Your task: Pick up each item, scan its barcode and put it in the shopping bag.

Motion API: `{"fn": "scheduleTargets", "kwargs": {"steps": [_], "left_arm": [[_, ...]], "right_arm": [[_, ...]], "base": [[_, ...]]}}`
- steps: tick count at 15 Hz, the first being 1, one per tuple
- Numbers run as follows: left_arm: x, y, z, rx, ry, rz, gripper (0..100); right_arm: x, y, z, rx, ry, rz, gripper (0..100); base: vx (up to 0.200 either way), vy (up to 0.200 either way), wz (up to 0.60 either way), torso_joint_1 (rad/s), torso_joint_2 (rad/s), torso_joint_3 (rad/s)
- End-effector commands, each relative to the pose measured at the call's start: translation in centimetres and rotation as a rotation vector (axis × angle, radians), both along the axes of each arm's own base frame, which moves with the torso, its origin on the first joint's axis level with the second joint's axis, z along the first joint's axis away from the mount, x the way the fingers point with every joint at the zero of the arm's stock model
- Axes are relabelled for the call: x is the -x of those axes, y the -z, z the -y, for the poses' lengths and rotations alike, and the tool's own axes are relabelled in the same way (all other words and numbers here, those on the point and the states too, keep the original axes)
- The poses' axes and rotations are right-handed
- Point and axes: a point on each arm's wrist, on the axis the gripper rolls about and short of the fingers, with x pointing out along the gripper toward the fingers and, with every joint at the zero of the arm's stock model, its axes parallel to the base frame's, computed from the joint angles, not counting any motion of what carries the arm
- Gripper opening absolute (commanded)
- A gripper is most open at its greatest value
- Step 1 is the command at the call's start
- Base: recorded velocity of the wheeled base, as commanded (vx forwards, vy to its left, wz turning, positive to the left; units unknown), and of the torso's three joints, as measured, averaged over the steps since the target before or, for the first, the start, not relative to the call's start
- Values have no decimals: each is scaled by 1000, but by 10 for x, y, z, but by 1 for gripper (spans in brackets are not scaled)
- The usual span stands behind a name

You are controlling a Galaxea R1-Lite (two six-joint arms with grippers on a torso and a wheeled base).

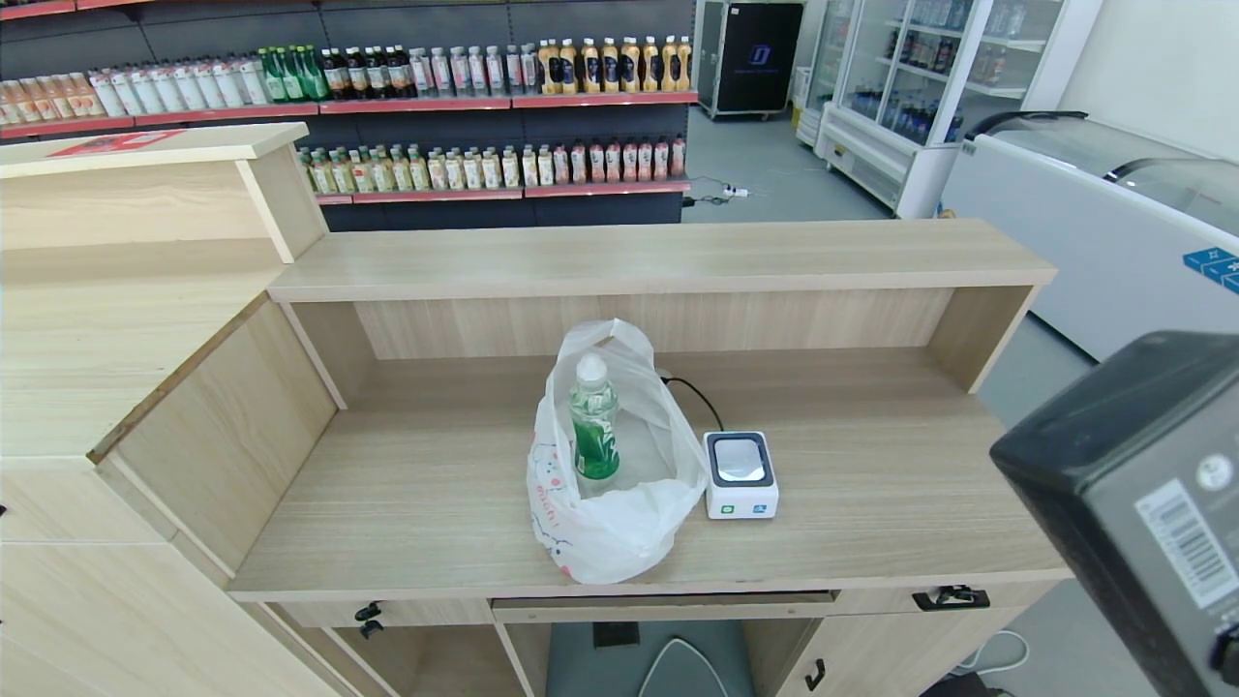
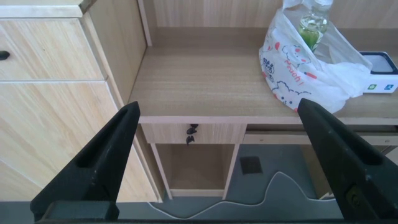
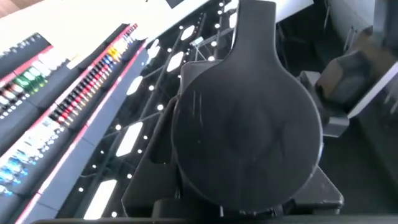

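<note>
Since the shopping bag (image 1: 600, 528) is soft and slumped on the counter (image 1: 871, 484), with its mouth sagging around the one upright green bottle (image 1: 593, 431) held inside, a further item lowered carelessly could be caught on the film or could tip the bottle. A scanner (image 1: 740, 474) is noted just beside the bag and could be knocked if the bag is dragged. The left gripper (image 2: 219, 107) is recorded spread wide and empty, higher than the counter edge; the bag lies ahead of it, toward the robot's right, well apart.
</note>
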Motion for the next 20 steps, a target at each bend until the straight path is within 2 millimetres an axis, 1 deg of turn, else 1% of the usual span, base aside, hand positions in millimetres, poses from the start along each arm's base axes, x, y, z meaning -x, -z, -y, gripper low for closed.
{"fn": "scheduleTargets", "kwargs": {"steps": [1, 3, 5, 6, 7, 14, 17, 20], "left_arm": [[0, 0, 0, 1, -1, 1, 100], [0, 0, 0, 0, -1, 1, 100], [0, 0, 0, 1, -1, 1, 100], [0, 0, 0, 0, -1, 1, 100], [0, 0, 0, 0, -1, 1, 100], [0, 0, 0, 1, -1, 1, 100], [0, 0, 0, 1, -1, 1, 100], [0, 0, 0, 0, -1, 1, 100]], "right_arm": [[-4, -1, -4, 10, -17, 73, 0], [-3, -1, -5, 10, -26, 72, 0], [0, -3, -10, 6, -75, 73, 0], [1, -1, -16, 12, -114, 45, 0], [3, -2, -16, 7, -127, 46, 0], [4, -5, -14, 1, -116, 23, 0], [-1, -9, -14, -5, -96, 10, 0], [-4, -5, -15, 5, -82, -38, 0]], "base": [[0, 0, 0, 0, 0, 0], [0, 0, 0, 0, 0, 0], [0, 0, 0, 0, 0, 0], [0, 0, 0, 0, 0, 0], [0, 0, 0, 0, 0, 0], [0, 0, 0, 0, 0, 0], [0, 0, 0, 0, 0, 0], [0, 0, 0, 0, 0, 0]]}}
